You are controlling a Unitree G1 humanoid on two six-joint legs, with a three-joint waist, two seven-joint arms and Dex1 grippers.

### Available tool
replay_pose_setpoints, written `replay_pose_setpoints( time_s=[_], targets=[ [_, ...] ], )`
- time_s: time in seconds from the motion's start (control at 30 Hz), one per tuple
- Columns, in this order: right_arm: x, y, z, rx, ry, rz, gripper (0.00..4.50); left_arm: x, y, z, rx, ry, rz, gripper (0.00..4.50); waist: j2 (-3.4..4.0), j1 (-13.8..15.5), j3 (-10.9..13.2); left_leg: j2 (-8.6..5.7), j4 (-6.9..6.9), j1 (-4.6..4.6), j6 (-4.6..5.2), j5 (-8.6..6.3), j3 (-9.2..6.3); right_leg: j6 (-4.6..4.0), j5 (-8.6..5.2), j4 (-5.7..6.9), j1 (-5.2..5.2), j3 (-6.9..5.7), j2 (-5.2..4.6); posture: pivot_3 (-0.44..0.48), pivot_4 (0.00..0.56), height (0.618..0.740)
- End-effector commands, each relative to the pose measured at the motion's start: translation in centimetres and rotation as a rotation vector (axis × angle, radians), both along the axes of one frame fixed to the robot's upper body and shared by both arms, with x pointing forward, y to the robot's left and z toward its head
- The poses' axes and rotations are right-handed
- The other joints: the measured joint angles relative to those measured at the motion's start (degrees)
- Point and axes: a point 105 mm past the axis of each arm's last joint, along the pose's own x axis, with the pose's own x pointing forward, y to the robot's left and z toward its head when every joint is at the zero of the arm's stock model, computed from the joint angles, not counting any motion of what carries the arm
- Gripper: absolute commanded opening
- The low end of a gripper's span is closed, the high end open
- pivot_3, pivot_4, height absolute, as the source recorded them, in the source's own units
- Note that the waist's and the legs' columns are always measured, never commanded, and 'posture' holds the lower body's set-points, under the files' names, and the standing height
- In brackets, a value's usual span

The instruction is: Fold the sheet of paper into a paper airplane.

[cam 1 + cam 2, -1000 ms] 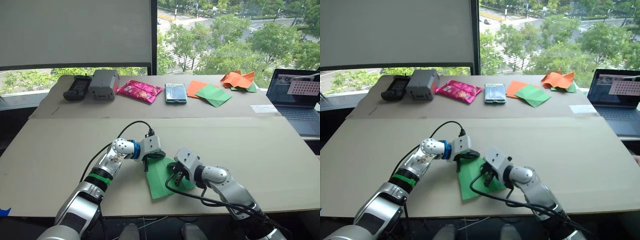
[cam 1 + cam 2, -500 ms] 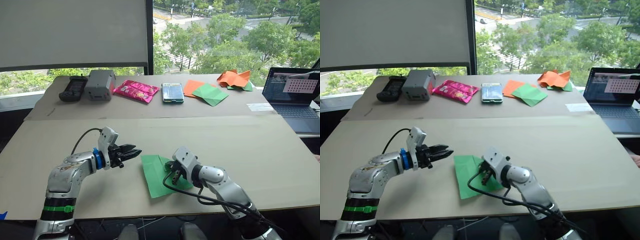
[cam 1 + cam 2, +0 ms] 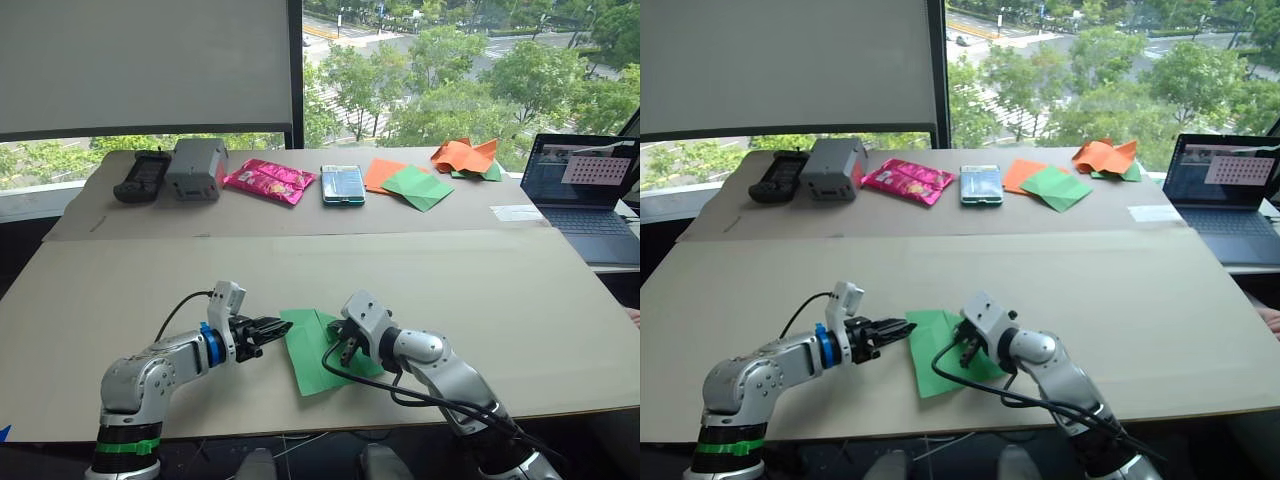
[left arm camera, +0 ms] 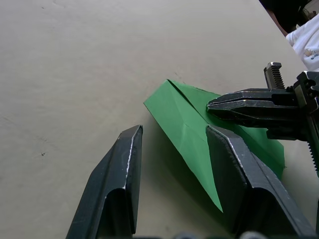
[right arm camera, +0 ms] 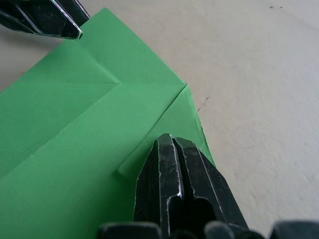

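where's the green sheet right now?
In the head views, the sheet of paper lies flat near the front edge of the table, about centre, between the left pincer at its left edge and the right pincer pressing on it.

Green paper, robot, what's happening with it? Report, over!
Left gripper open at the sheet of paper's edge. Right gripper shut, tips pressed on the sheet, which lies partly folded. Nothing in the way.

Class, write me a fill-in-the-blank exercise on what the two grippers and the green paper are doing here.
1. The right gripper has its fingers ____.
2. The left gripper has its fingers ____.
3. The right gripper presses on the ____ sheet of paper.
4. Behind it, the plastic case lies beside a ____ snack packet.

Missing words: shut; open; green; pink
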Motion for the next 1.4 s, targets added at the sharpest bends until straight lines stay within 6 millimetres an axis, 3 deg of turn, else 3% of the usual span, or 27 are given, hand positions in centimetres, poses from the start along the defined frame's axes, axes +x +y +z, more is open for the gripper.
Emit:
replay_pose_setpoints(
  time_s=[0.03, 0.1, 0.23, 0.47, 0.73, 1.07, 1.4],
  targets=[
    [-0.2, -0.7, -1.5, -0.048, 0.051, -0.024, 0.0, -0.1, -0.2, 0.7, 0.005, -0.038, -0.015, 1.89, 0.0, 0.0, 0.0, 0.0, 0.0, -0.01, 0.0, 0.0, 0.0, 0.0, 0.0, 0.0, -0.01, 0.0, 0.0, 0.0, 0.15, 0.718],
    [-0.3, -0.7, -1.5, -0.048, 0.05, -0.025, 0.0, 0.0, -0.2, 0.6, 0.028, -0.048, -0.023, 1.43, 0.0, 0.0, 0.0, 0.0, 0.0, -0.02, 0.0, 0.0, 0.0, 0.0, 0.0, -0.01, -0.04, 0.0, 0.0, 0.0, 0.15, 0.718],
    [-0.3, -0.6, -1.3, -0.047, 0.048, -0.022, 0.0, 0.3, -0.6, 0.7, 0.061, -0.077, -0.052, 0.06, 0.01, 0.05, 0.01, 0.0, 0.0, -0.05, -0.01, -0.01, 0.01, -0.01, -0.01, -0.03, -0.09, 0.0, -0.02, 0.0, 0.15, 0.718],
    [-0.2, -0.6, -0.8, -0.048, 0.039, -0.022, 0.0, 1.0, -1.1, 1.0, 0.203, -0.189, -0.159, 0.02, 0.06, 0.14, 0.04, -0.01, -0.01, -0.09, -0.02, -0.01, 0.01, -0.02, -0.01, -0.09, -0.11, 0.0, -0.03, 0.0, 0.15, 0.718],
    [-0.3, 0.2, 0.2, -0.031, 0.026, -0.004, 0.0, 2.2, -1.8, 1.6, 0.485, -0.473, -0.373, 0.02, 0.24, 0.23, 0.18, -0.01, -0.06, -0.23, -0.03, -0.02, 0.07, -0.03, 0.0, -0.3, -0.25, 0.0, -0.07, 0.0, 0.15, 0.718],
    [-0.2, 0.3, 0.3, -0.024, 0.029, -0.017, 0.0, 1.2, -4.0, 1.5, 0.402, -0.488, -0.517, 0.02, 0.25, 0.32, 0.18, 0.0, -0.06, -0.32, -0.02, -0.01, 0.11, -0.03, 0.0, -0.25, -0.34, 0.01, -0.06, 0.0, 0.15, 0.718],
    [-0.2, 0.1, 0.4, -0.018, 0.029, -0.032, 0.0, 1.4, -3.6, 0.0, 0.404, -0.423, -0.515, 0.02, 0.25, 0.33, 0.18, -0.01, -0.05, -0.31, 0.0, 0.0, 0.1, -0.03, 0.0, -0.12, -0.34, 0.01, -0.04, 0.0, 0.15, 0.718]
  ],
)
